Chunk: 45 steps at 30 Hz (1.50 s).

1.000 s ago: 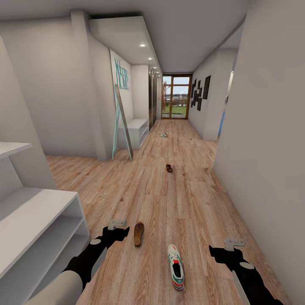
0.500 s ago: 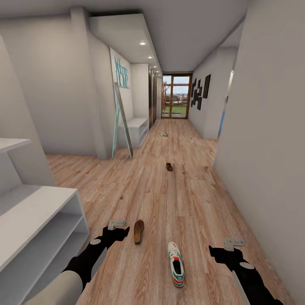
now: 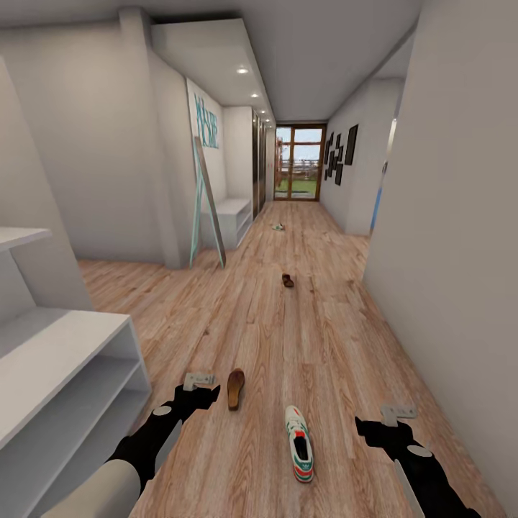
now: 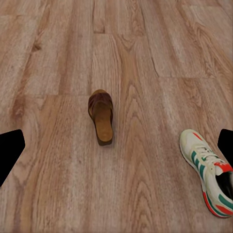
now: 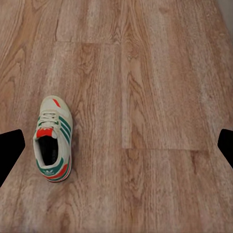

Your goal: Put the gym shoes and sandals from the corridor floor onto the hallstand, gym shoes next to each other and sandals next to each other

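One gym shoe (image 3: 298, 443) lies on the corridor floor (image 3: 316, 345) between my arms, also seen as the gym shoe (image 5: 52, 139) and the gym shoe (image 4: 208, 171). A brown sandal (image 3: 235, 388) lies just right of my left gripper (image 3: 204, 393), and the left wrist view shows this sandal (image 4: 101, 115) too. Further down the corridor sit the second sandal (image 3: 287, 280) and the second gym shoe (image 3: 278, 227). My right gripper (image 3: 371, 429) hovers right of the near shoe. Both grippers are open and hold nothing. The hallstand (image 3: 50, 360) stands at my left.
A plain white low unit (image 3: 232, 216) and a leaning mirror (image 3: 207, 208) stand by the left wall further on. A wall (image 3: 446, 273) runs close along my right. A glass door (image 3: 299, 164) ends the corridor. Bare floor stretches ahead.
The whole view has shifted slightly: the near sandal, near shoe and hallstand sit a little higher in the picture, as if the camera moved down. Both arms hold the same pose.
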{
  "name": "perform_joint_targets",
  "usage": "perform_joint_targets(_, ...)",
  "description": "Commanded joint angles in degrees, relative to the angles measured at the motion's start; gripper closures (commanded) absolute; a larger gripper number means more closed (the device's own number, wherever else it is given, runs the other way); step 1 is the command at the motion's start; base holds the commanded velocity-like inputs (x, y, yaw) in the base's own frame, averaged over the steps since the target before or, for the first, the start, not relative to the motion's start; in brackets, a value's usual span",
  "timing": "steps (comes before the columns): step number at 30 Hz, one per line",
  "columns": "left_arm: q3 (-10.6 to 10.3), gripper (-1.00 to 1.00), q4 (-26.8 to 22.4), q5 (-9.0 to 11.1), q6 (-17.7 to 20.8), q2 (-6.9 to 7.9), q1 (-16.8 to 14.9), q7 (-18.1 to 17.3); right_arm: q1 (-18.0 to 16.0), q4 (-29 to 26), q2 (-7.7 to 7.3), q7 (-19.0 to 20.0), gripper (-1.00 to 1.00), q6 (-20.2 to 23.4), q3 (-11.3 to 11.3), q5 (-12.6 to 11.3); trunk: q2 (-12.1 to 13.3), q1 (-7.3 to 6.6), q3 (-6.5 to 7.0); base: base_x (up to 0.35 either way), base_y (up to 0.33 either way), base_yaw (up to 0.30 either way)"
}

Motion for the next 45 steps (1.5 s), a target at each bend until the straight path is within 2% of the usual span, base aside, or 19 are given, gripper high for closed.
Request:
perform_joint_targets(1, -0.06, -1.0, -0.04, 0.03, 0.08, 0.0, -0.03, -0.1, -0.02, -0.08, -0.01, -0.02, -1.0, 0.31, -0.01, 0.0, -0.44, 0.22, -0.24, 0.0, 0.0, 0.0)
perform_joint_targets(14, -0.09, -1.0, -0.04, 0.03, -0.01, -0.02, -0.03, -0.14, 0.0, -0.03, -0.01, 0.0, -1.0, 0.25, -0.01, -0.03, -5.66, 3.07, -2.84, 0.0, 0.0, 0.0)
perform_joint_targets(24, -1.62, -1.0, -0.04, 0.03, 0.07, -0.03, -0.03, -0.15, -0.01, -0.05, -0.01, -0.02, -1.0, 0.25, 0.0, -0.07, -9.67, 5.27, -5.48, 0.0, 0.0, 0.0)
perform_joint_targets(45, -1.73, -1.0, -0.04, 0.06, 0.08, 0.06, -0.03, -0.15, 0.0, 0.0, -0.01, -0.02, -1.0, 0.24, 0.12, 0.01, -18.09, 9.88, -11.16, 0.0, 0.0, 0.0)
